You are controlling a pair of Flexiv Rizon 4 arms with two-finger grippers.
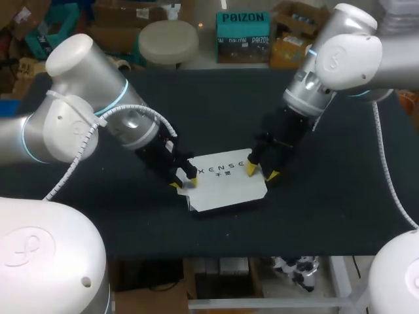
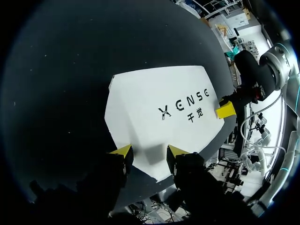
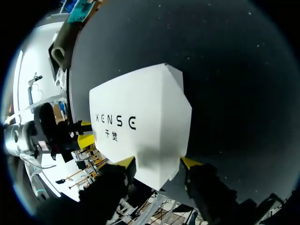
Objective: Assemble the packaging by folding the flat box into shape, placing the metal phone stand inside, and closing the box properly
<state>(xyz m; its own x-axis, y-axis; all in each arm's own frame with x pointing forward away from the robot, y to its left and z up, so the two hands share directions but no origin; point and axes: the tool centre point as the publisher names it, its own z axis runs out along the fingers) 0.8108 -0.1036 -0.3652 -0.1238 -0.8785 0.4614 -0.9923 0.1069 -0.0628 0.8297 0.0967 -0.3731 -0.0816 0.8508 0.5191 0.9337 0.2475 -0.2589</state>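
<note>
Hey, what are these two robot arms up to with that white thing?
Two arms are working on a white box lying on the dark table. The left gripper sits at the box's left end and the right gripper at its right end, each with its fingers open at the cardboard's edge. The box lies printed face up; whether anything is inside cannot be seen.

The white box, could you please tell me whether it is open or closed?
Cannot tell for sure: the white box lies low on the table, printed face up, no opening visible.
</note>
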